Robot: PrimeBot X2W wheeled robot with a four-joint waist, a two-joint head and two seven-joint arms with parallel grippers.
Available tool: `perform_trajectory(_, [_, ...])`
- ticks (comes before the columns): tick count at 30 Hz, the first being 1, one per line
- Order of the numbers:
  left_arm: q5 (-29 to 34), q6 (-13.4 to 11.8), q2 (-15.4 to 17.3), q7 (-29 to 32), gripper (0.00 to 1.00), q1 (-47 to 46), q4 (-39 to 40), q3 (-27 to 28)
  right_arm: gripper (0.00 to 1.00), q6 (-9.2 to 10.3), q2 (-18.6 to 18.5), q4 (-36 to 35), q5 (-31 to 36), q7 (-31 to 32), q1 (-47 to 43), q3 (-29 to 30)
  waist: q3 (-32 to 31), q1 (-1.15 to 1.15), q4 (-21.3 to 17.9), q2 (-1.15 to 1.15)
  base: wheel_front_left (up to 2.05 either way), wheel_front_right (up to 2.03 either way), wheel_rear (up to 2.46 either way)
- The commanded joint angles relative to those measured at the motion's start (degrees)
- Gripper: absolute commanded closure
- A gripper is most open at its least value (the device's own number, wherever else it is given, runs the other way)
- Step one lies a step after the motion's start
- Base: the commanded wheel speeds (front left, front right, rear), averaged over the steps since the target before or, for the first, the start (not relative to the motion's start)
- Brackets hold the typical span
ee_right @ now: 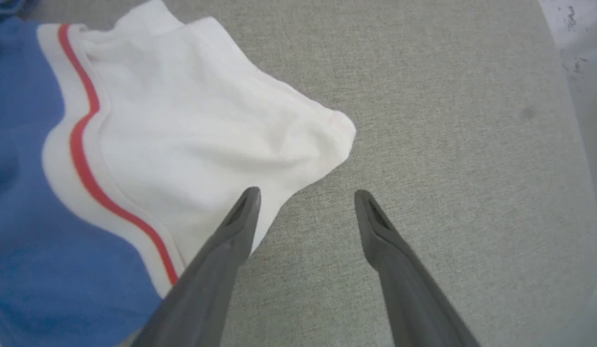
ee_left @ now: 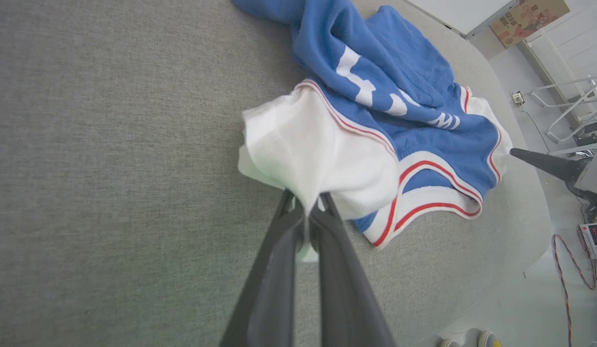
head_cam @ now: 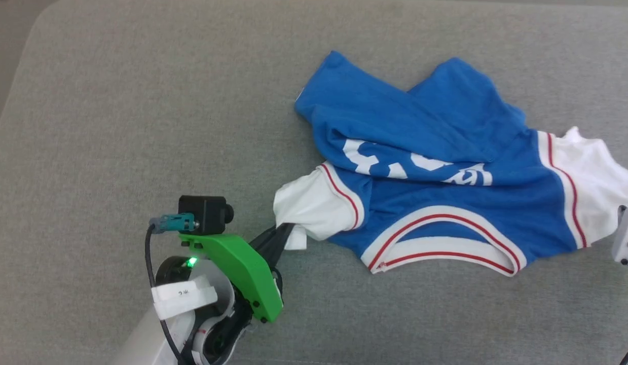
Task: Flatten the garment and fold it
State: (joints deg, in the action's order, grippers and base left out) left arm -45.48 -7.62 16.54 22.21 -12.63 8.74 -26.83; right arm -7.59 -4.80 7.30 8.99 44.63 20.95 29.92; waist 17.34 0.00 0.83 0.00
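Observation:
The garment (head_cam: 435, 192), a royal-blue T-shirt with white sleeves and red-and-white trim, lies crumpled on the grey table, its body folded over so part of the white print shows. My left gripper (head_cam: 288, 230) is shut on the edge of the near white sleeve (ee_left: 317, 159), with cloth pinched between its fingers (ee_left: 279, 250). My right gripper (ee_right: 305, 197) stands open just above the table beside the other white sleeve (ee_right: 206, 125); one fingertip overlaps that sleeve's edge and nothing is between the fingers.
The grey padded table (head_cam: 116, 126) stretches wide to the left and behind the garment. Its rounded right edge (ee_left: 534, 231) drops to a floor with cables, a metal rack and a cardboard box (ee_left: 529, 17).

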Motion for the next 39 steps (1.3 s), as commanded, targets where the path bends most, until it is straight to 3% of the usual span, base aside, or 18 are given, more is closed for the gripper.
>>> perform_trajectory(1, [-0.32, -0.09, 0.45, 0.24, 1.00, 0.56, 0.63, -0.02, 0.00, 0.10, 0.22, 0.75, 0.93, 0.85, 0.97, 0.34, 1.94, 0.00, 1.65, 0.00, 0.00, 0.00, 0.00])
perform_trajectory(11, [0.25, 0.27, 1.04, 0.35, 1.00, 0.23, 0.77, -0.68, 0.00, 0.10, 1.64, 3.88, 2.00, 5.78, 0.04, 1.39, 3.88, 0.00, 3.67, 0.00, 0.00, 0.00, 0.00])
perform_trajectory(13, [0.22, 0.25, 1.10, 0.13, 1.00, 0.38, 0.58, -0.60, 0.71, 0.10, 1.74, 4.04, 1.10, 6.35, -0.03, 1.05, 3.76, 0.00, 3.58, 0.00, 0.00, 0.00, 0.00])
perform_trajectory(14, [0.17, 0.23, 1.11, -0.02, 1.00, 0.49, 0.45, -0.52, 1.00, 0.10, 1.77, 3.90, 0.52, 5.80, 0.16, 0.75, 3.60, 0.00, 3.45, 0.00, 0.00, 0.00, 0.00])
perform_trajectory(20, [0.15, 0.85, 0.80, -2.73, 1.00, 0.32, -0.19, 0.55, 1.00, 0.10, 1.83, 1.92, -5.26, 1.35, 2.18, -0.92, 1.15, 0.00, 2.19, 0.00, 0.00, 0.00, 0.00])
perform_trajectory(21, [-0.63, 1.55, 0.18, -5.26, 1.00, -0.05, -0.34, 2.14, 1.00, 0.10, 1.86, 0.10, -10.64, -0.43, 3.90, -2.00, -0.62, 0.00, 1.49, 0.00, 0.00, 0.00, 0.00])
perform_trajectory(26, [-5.12, 3.51, -0.89, -8.29, 1.00, -3.48, 1.06, 7.37, 1.00, 0.10, 1.90, -6.27, -23.99, 0.17, 7.82, -5.71, -4.25, 0.00, 0.48, 0.00, 0.00, 0.00, 0.00])
perform_trajectory(27, [-7.41, 4.29, -0.40, -7.90, 1.00, -8.11, 2.12, 10.47, 1.00, 0.10, 1.90, -9.97, -30.30, 1.91, 10.79, -7.35, -6.27, 0.00, 0.12, 0.00, 0.00, 0.00, 0.00])
perform_trajectory(34, [-6.19, 4.81, 4.75, -4.73, 1.00, -24.22, 1.92, 15.37, 1.00, 0.10, 1.91, -15.14, -38.38, 5.54, 21.71, -9.48, -9.00, 0.00, -0.51, 0.00, 0.00, 0.00, 0.00])
perform_trajectory(39, [-4.08, 4.71, 7.15, -4.09, 1.00, -34.73, -2.58, 17.20, 1.00, 0.10, 1.91, -13.26, -38.11, 5.12, 30.09, -10.05, -9.20, 0.00, -0.75, 0.00, 0.00, 0.00, 0.00])
